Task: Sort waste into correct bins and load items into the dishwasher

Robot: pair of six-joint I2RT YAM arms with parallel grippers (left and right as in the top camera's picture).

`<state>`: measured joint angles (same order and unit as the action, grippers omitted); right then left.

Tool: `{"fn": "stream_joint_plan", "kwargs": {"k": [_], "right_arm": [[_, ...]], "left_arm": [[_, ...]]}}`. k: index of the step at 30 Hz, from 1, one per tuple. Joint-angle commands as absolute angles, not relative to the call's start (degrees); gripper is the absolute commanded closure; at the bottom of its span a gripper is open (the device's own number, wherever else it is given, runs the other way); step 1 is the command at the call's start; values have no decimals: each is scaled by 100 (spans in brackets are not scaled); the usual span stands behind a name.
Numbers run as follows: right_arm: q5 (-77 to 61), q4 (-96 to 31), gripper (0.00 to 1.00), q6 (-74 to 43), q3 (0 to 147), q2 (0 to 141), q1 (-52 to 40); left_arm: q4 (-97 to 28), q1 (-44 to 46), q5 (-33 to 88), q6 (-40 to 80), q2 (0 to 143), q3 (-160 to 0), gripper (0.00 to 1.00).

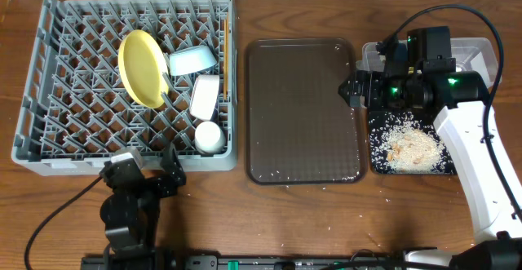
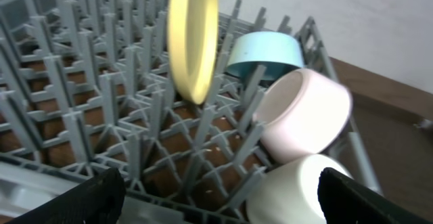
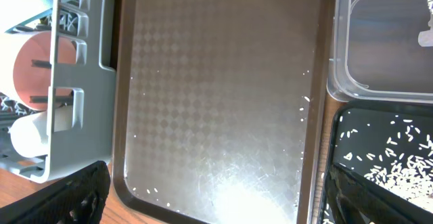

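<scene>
The dish rack [image 1: 73, 161] holds the yellow plate [image 1: 143, 68] on edge between the pegs, with the light-blue bowl [image 1: 193, 59], white bowl [image 1: 205, 95] and white cup [image 1: 209, 136] just beside it. Loading looks complete. The rice pile [image 1: 408, 146] lies in the black tray [image 1: 372, 160], next to the clear tub [image 1: 477, 54]. A few stray grains [image 3: 304, 101] dot the brown serving tray [image 1: 302, 107], but the left gripper's work at the dish rack is probably the step in hand. The right gripper [image 1: 349, 90] hangs over that tray's right edge, jaws wide and empty. The left gripper [image 1: 173, 172], also wide and empty, sits at the rack's front wall.
</scene>
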<state>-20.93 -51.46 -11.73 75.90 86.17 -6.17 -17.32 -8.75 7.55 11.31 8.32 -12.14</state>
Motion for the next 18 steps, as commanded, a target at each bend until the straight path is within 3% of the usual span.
{"fn": "stream_joint_plan", "kwargs": {"k": [1, 12, 18], "right_arm": [[-2080, -5148, 1, -1173, 7599, 8512, -607], [-2080, -5148, 1, -1175, 7599, 8512, -607], [-2080, -5148, 1, -1173, 7599, 8512, -607]], "left_arm": [[-1691, -996, 858, 711, 561, -976, 8], [-368, -996, 858, -191, 137, -49, 8], [-333, -996, 812, -558, 21, -23, 8]]}}
